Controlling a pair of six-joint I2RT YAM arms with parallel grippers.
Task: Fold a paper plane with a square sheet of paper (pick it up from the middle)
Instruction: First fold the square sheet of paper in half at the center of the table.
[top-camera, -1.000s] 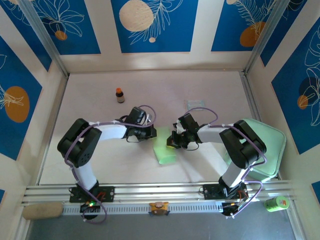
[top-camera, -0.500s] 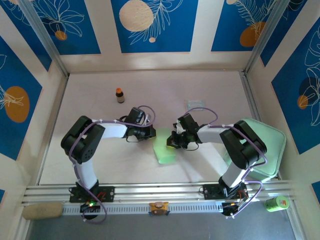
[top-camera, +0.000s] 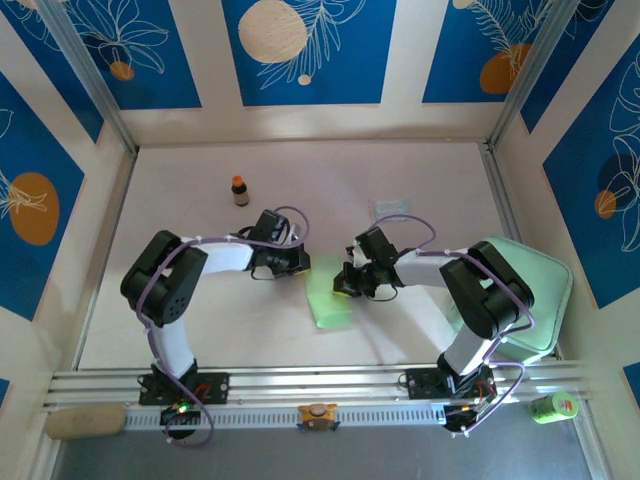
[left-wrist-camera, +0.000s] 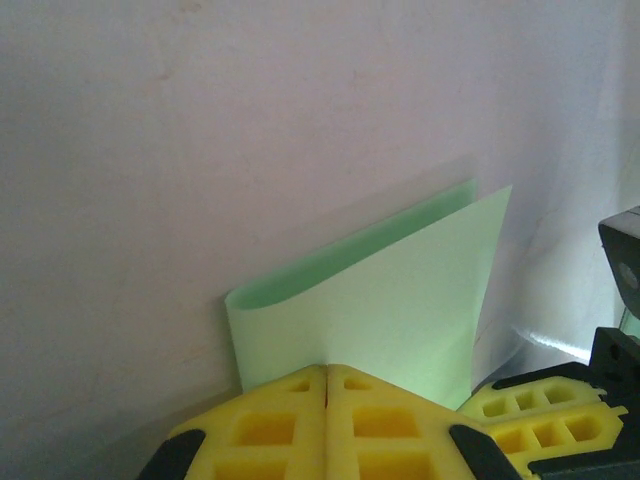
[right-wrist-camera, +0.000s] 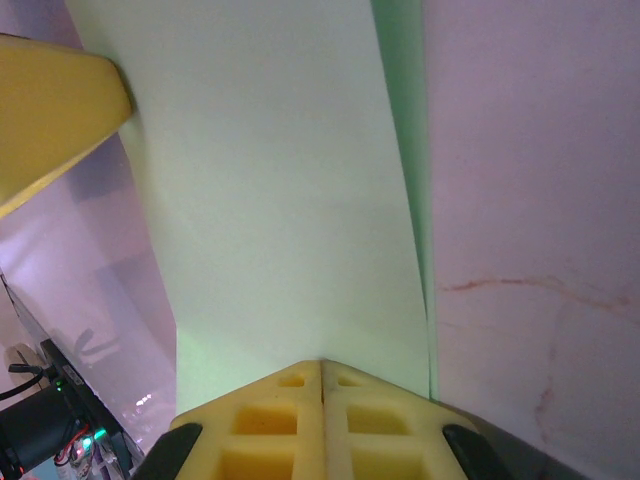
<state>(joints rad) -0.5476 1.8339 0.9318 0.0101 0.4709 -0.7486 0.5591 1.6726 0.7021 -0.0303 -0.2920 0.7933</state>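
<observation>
Evidently the first half-fold is in hand: the square sheet of paper (top-camera: 330, 300) lies doubled over at mid-table (top-camera: 200, 310), its fold rounded and uncreased. The left end effector (left-wrist-camera: 326, 372) and right end effector (right-wrist-camera: 322, 362) each have fingers together, seemingly resting against the paper. Next, probably, the crease needs pressing flat. The mint tray (top-camera: 545, 290), near right, shows nothing inside.

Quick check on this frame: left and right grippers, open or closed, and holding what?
Left gripper: closed, holding nothing, its tips at an edge of the folded-over green sheet of paper.
Right gripper: closed, holding nothing, its tips pressing on the same sheet of paper.
</observation>
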